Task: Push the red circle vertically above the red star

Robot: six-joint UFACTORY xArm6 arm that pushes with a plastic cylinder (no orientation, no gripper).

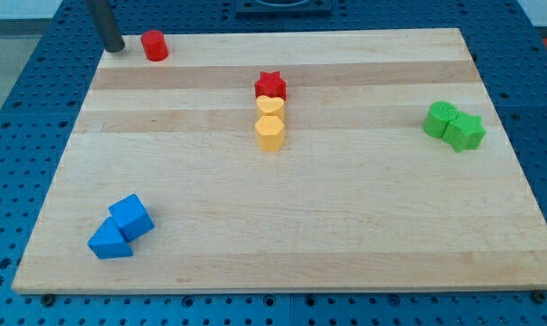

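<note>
The red circle [154, 44] stands near the board's top left corner. The red star [270, 85] sits near the top middle of the board, well to the right of and lower than the red circle. My tip [116, 47] is at the top left corner, just left of the red circle, with a small gap between them. The rod rises out of the view's top.
A yellow heart [270, 107] and a yellow hexagon [270, 132] line up just below the red star. Two green blocks [454, 125] sit at the right. A blue cube [131, 217] and blue triangle [109, 242] lie at the bottom left. The wooden board [346, 226] has edges on all sides.
</note>
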